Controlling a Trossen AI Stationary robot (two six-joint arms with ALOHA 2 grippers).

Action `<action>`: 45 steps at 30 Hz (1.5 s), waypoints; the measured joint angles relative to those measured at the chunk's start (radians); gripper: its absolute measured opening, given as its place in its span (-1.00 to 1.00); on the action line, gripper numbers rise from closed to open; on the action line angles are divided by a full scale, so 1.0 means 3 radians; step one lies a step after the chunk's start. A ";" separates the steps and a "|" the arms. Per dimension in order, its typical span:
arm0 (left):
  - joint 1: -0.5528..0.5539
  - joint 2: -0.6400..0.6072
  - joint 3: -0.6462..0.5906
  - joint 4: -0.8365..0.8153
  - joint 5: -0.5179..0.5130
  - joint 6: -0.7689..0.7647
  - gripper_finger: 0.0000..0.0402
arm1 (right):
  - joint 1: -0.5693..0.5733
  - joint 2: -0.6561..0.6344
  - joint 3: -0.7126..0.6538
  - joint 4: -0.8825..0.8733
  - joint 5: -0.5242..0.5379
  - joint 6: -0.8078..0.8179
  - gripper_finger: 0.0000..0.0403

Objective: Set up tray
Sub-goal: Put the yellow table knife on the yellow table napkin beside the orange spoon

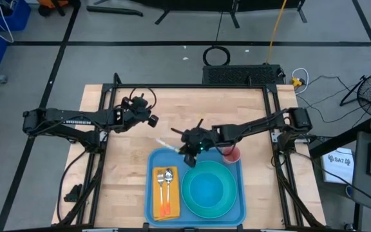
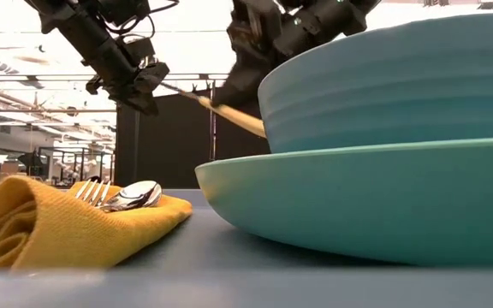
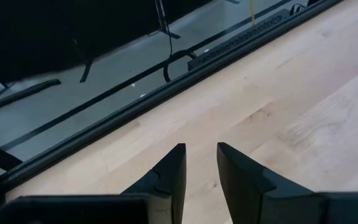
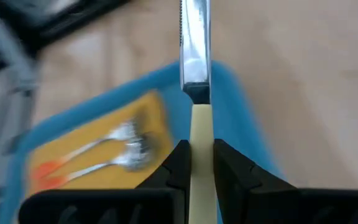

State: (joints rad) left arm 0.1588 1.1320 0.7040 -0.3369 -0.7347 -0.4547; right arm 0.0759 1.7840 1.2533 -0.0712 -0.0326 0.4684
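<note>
The light-blue tray lies at the table's near edge; its floor shows in the low view. On it, a yellow napkin carries a fork and a spoon. A teal bowl sits on a teal plate. My right gripper is shut on a knife with a silver blade, above the tray's far left corner. My left gripper hangs over the table's far left part, a little open and empty. My right gripper pinches the knife's cream handle between its two fingers. The fingers lie across the knife, whose blade sticks out beyond them toward the table's left. The knife is lifted clear, above the tray's far rim.
A red cup stands at the tray's far right corner, under my right arm. Bare wooden table lies left of the tray and behind it. A dark frame edges the table's far side.
</note>
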 joint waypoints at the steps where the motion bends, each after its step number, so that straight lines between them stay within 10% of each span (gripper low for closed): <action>1: -0.0012 0.0000 0.0000 0.0001 -0.0004 0.0001 -0.52 | 0.0023 0.0011 0.0000 0.0066 -0.0087 0.0003 -0.84; 27: -0.0245 -0.0147 -0.0401 0.0536 -0.0106 0.0093 -0.52 | -0.0098 0.0063 0.0000 0.0429 -0.0393 -0.0467 -0.84; 36: -0.0254 -0.1015 -0.1514 0.2557 0.1255 0.0634 -0.52 | -0.0167 0.0062 -0.0003 0.0663 -0.0405 -0.0742 -0.84; 45: -0.0347 -0.1142 -0.1684 0.2712 0.1575 0.0564 -0.52 | -0.0291 0.0060 -0.0003 0.1096 0.0143 -0.1082 -0.84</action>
State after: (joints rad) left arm 0.0547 0.7894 0.1989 0.4766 -0.2622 -0.2856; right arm -0.0113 1.8019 1.2526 0.2576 0.0102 0.1438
